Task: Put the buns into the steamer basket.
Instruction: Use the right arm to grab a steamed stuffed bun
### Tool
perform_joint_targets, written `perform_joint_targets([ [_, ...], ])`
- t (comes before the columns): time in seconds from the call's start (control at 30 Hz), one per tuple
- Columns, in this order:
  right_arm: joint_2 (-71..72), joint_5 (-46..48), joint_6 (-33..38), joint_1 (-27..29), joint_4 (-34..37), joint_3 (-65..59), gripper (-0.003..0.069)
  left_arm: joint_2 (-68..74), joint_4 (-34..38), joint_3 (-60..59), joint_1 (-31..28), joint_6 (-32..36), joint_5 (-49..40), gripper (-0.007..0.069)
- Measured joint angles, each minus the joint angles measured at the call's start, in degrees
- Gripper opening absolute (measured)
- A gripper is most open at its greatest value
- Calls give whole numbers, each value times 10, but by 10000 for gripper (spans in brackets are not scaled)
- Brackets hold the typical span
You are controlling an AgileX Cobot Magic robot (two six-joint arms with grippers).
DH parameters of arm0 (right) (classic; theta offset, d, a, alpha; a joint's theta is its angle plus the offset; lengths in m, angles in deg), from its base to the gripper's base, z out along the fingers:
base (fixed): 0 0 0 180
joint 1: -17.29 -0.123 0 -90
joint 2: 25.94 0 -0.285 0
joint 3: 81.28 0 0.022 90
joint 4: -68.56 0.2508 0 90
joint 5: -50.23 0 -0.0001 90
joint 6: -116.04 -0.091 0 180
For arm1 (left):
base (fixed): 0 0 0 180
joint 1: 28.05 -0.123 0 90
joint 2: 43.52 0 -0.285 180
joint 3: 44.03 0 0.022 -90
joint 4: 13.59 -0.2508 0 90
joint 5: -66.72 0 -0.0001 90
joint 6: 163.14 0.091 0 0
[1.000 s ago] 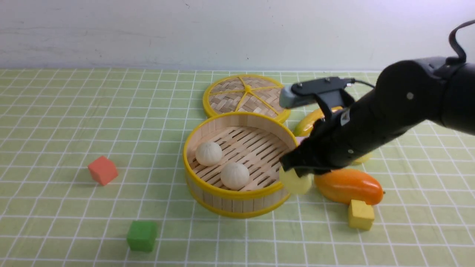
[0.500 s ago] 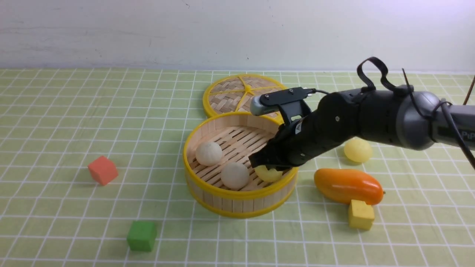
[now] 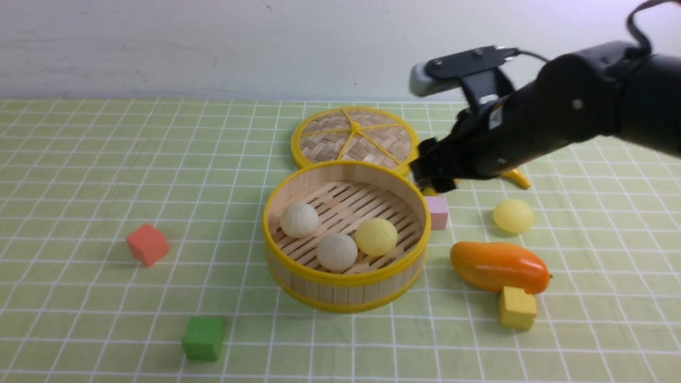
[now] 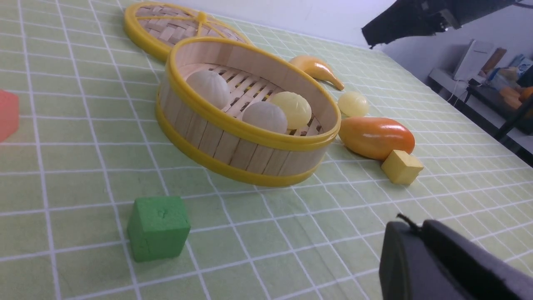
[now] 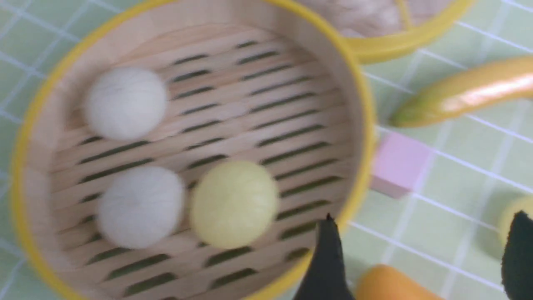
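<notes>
The steamer basket (image 3: 346,283) stands mid-table. It holds two off-white buns (image 3: 299,219) (image 3: 337,251) and one pale yellow bun (image 3: 376,236). The second pale yellow bun (image 3: 513,215) lies on the cloth to the right of the basket. My right gripper (image 3: 432,174) is open and empty, raised above the basket's far right rim. In the right wrist view it (image 5: 422,254) hovers over the cloth between the basket (image 5: 363,125) and the loose yellow bun (image 5: 510,210). My left gripper (image 4: 410,227) is shut and empty, high over the cloth well in front of the basket (image 4: 250,127).
The woven lid (image 3: 353,135) lies behind the basket. A pink cube (image 3: 438,211) touches its right side. A banana (image 3: 517,178) is partly hidden behind my right arm. An orange mango (image 3: 499,267) and a yellow cube (image 3: 516,308) lie at right. A red cube (image 3: 147,243) and a green cube (image 3: 203,338) lie at left.
My right gripper carried the pale yellow bun over the rim, let it go inside the basket, then opened and rose up and back to the right.
</notes>
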Motion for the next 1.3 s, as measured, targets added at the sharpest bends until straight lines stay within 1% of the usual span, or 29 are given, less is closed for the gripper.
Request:
perform_joint_targets([
  [0.03,-4,9,-11,15,-7,0,510,0,0,0,0,0,0,37],
  [0.07,-5,11,-18,19,-8,0,508,0,0,0,0,0,0,37],
  [0.1,-22,23,-35,51,-12,0,488,0,0,0,0,0,0,38],
  [0.17,-47,23,-43,80,-10,0,465,0,0,0,0,0,0,38],
  [0.33,-105,22,-34,114,10,25,439,0,0,0,0,0,0,42],
  [0.6,-167,19,-14,121,20,84,432,0,0,0,0,0,0,50],
  [0.8,-183,18,-14,138,20,91,429,0,0,0,0,0,-1,50],
  [0.93,-190,18,-12,148,30,94,394,0,0,0,0,0,-2,50],
  [1.1,-191,1,-11,148,40,94,351,0,0,0,0,0,-3,57],
  [1.3,-191,-13,-11,148,39,94,339,0,0,0,0,0,-3,57],
])
